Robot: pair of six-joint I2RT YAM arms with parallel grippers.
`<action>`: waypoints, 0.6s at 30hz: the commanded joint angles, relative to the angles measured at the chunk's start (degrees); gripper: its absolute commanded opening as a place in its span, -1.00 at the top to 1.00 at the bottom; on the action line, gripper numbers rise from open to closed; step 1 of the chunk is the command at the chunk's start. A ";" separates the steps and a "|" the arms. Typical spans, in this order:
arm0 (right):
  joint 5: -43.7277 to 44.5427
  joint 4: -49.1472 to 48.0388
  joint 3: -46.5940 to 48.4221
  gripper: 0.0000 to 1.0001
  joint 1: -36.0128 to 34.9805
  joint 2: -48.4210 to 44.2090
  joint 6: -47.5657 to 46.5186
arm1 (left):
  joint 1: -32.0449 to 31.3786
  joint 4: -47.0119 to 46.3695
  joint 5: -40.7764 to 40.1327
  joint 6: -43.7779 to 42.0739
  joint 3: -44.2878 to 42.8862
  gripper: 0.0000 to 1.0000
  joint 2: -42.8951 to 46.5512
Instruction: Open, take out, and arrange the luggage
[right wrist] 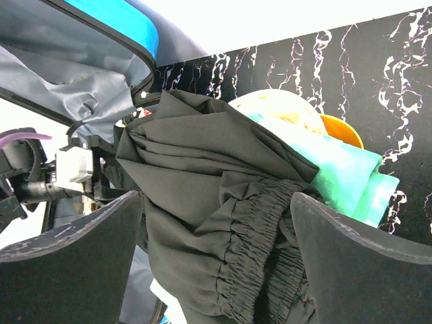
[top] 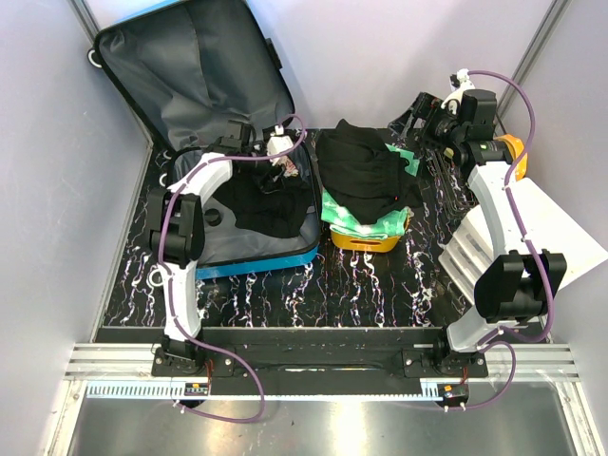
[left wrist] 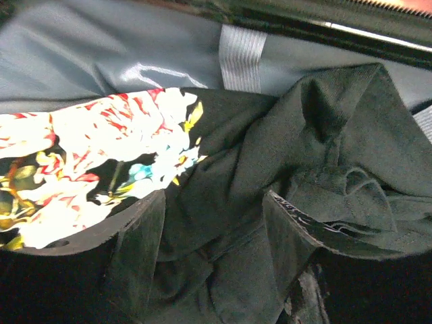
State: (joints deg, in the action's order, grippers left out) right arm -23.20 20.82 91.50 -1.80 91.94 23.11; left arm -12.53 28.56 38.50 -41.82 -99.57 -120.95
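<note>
At ten o'clock the luggage (top: 275, 259) lies open, lid propped against the wall. The left gripper (left wrist: 214, 202) is down inside it, jaws partway apart astride a dark garment (left wrist: 317, 135). Biting or not, I can't tell. A shallow pinch could slip, or drag the floral cloth (left wrist: 101, 148) along too. Out at two o'clock the right gripper (right wrist: 216, 196) gapes wide, empty, near the heaped orange basket (top: 366, 242). One nudge might topple that pile.

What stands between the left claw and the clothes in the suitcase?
Nothing visible. The left claw sits inside the open suitcase, with the dark garment bunched between its fingers.
</note>
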 commanded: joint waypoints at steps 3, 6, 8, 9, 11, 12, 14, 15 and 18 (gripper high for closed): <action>-0.18 -2.36 3.24 -0.99 0.04 -0.89 -0.88 | -0.74 0.97 -0.61 -3.16 -4.05 -0.21 -2.71; -0.09 -2.01 3.85 -0.99 0.04 -0.10 -0.79 | -0.82 1.85 -0.01 -3.44 -4.93 0.13 -3.16; 0.00 -2.01 4.21 -0.99 0.05 0.25 -0.88 | -0.56 2.99 1.31 -3.01 -5.46 0.57 -1.58; -0.09 -1.92 4.47 -0.99 0.05 0.43 -0.88 | -0.47 3.08 2.62 -1.96 -5.37 0.72 -0.36; 0.00 -1.92 4.39 -0.99 -0.04 0.52 -0.79 | -0.39 3.00 3.42 -1.33 -4.41 1.00 3.93; -0.35 -1.92 4.38 -0.98 0.04 0.61 -0.70 | -0.30 3.08 3.60 -1.59 -3.62 1.00 5.62; -0.70 -1.92 4.12 -0.97 0.05 0.70 -0.44 | 0.23 4.13 3.60 -2.91 -1.51 1.00 10.35; -1.14 -2.18 4.03 -0.97 -0.04 0.78 -0.26 | 0.58 5.01 3.42 -4.57 -0.98 1.00 11.51; -1.93 -2.45 3.86 -0.97 -0.13 0.87 -0.09 | 2.95 10.63 3.77 -8.17 0.08 1.00 14.85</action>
State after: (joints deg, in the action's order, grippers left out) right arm -23.51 20.82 93.41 -1.80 92.33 23.16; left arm -12.21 34.65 38.74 -44.56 -99.83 -115.77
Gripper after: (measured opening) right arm 0.986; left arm 0.031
